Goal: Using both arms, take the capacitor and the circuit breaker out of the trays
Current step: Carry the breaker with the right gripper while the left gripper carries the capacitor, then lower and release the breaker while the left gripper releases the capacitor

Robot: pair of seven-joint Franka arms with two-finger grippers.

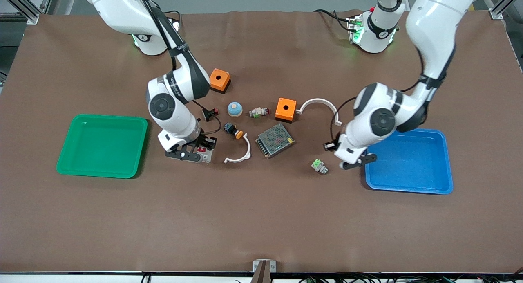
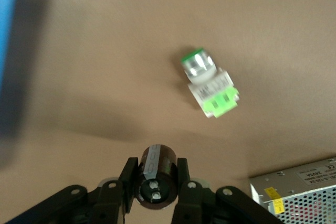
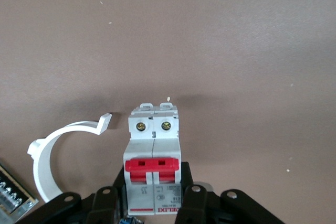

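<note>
White breaker point(image 3: 153, 166) pinched in right gripper point(image 3: 153, 195), capacitor point(image 2: 156, 177) in left gripper point(image 2: 156, 190); both clear of trays — next, set down on table.

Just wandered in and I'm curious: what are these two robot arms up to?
Each arm is holding a small electrical part. The right end effector is shut on the circuit breaker, over the table beside the empty green tray. The left end effector is shut on the capacitor, over the table next to the empty blue tray.

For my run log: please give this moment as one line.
left gripper: shut on capacitor | right gripper: shut on circuit breaker | trays: none inside
</note>
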